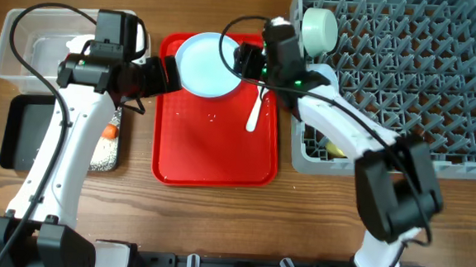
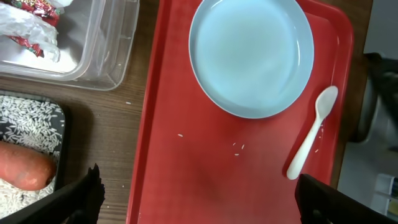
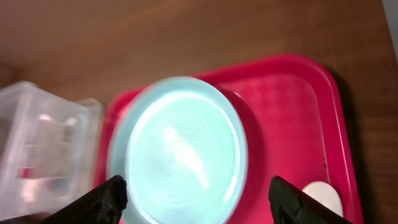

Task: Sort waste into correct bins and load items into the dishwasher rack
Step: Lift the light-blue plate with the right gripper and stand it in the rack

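Nearest the robot's base, bare wooden table (image 1: 216, 223) runs along the near edge of the red tray (image 2: 161, 186). The left gripper (image 2: 198, 180) hangs at the tray's left rim with its fingers spread wide and nothing between them. A few stray rice grains (image 2: 239, 147) lie on the red surface near the plate. The white spoon (image 2: 306, 146) lies flat by the tray's right rim. Its long axis runs near to far with a slight lean, the handle nearer and the bowl end pointing away, just beside the plate (image 2: 251, 55) but not touching it. The round light-blue plate sits upright on the tray's far half. The right gripper (image 3: 198, 183) is above it, fingers parted on either side of the plate in its blurred view; whether they touch the rim I cannot tell. To the left, off the tray, the black tray (image 2: 57, 112) holds a bed of rice and the orange carrot (image 2: 22, 171). Farther back, the clear tub (image 2: 112, 56) contains crumpled paper (image 2: 31, 28) with red print. To the right, the grey dishwasher rack (image 1: 424, 70) carries a pale bowl (image 1: 319, 27) at its far-left corner and a yellow cup (image 1: 332, 146) near its front, partly hidden by the right arm.
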